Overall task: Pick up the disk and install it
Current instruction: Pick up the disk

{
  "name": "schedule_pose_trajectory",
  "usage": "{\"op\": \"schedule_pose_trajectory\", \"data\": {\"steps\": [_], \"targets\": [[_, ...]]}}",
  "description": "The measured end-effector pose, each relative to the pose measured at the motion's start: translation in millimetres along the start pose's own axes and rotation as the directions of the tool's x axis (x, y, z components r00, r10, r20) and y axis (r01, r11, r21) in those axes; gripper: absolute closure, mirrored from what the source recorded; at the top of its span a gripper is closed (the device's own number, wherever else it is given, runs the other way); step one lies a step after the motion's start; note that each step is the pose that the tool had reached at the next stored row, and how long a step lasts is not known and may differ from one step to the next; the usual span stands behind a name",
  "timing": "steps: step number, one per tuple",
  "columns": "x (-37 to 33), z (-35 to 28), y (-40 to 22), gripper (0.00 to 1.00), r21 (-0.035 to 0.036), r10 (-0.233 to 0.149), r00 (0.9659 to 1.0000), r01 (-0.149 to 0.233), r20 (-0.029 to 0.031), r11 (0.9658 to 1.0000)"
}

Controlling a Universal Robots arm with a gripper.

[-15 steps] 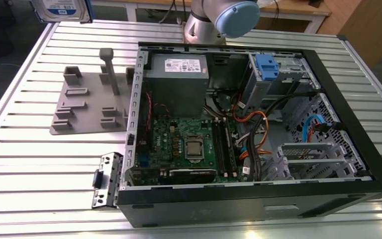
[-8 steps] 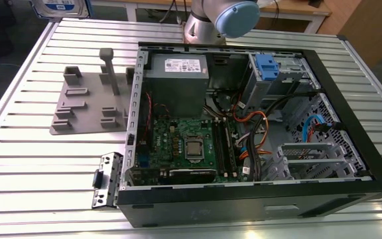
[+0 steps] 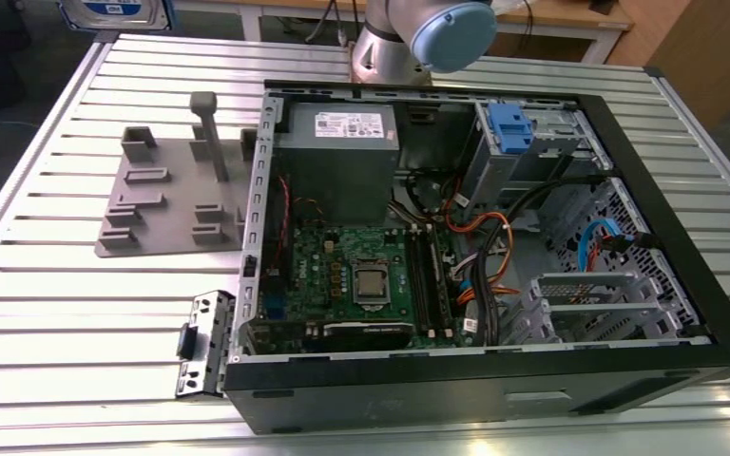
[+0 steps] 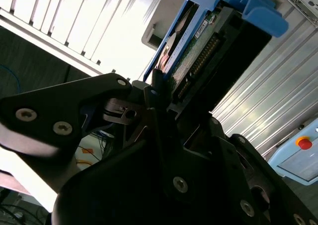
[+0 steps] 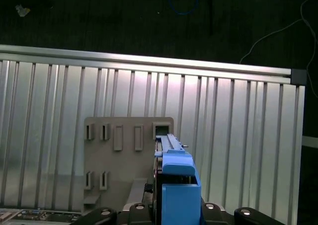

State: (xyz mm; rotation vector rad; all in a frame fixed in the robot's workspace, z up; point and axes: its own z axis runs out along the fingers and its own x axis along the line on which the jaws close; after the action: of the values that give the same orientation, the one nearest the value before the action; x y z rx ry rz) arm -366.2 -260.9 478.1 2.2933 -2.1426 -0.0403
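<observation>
- One disk (image 4: pixel 198 51) is in hand — it is clamped on edge in the gripper (image 4: pixel 161 93), the jaws being closed onto the near end of its blue carrier.
- In the first wrist view the disk (image 5: pixel 176 187) is seen held in the air above the slatted table (image 5: pixel 238 135), with the grey fixture plate (image 5: pixel 124 160) below and beyond it; no contact between the two is seen.
- Nothing is installed yet, by the look of the open computer case (image 3: pixel 467 394): the step is judged to be the carry to the case.
- The drive cage (image 3: pixel 536 157), at the far corner on the exterior view's right, is taken as the likely seat — a judgement, not a thing seen.
- Clamp force should be left as it is. Only one end is gripped, so the free end overhangs and some tilt is to be expected; motion is best kept slow and free of jerks.
- The connector row (image 4: pixel 201 61) on the exposed edge should be kept off sheet-metal edges.
- Orange and black cables (image 3: pixel 486 252) are bunched just beside the cage; clearance should be checked, since a snag could twist the disk in the jaws.
- The carrier should be squared to the cage walls before any push is applied, and force kept low.
</observation>
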Motion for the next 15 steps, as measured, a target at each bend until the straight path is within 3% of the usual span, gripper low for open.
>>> {"op": "schedule_pose_trajectory", "data": {"steps": [15], "targets": [[4.7, -0.2, -7.3, 0.64, -0.0001, 0.000, 1.0000, 0.000, -0.0009, 1.0000]]}}
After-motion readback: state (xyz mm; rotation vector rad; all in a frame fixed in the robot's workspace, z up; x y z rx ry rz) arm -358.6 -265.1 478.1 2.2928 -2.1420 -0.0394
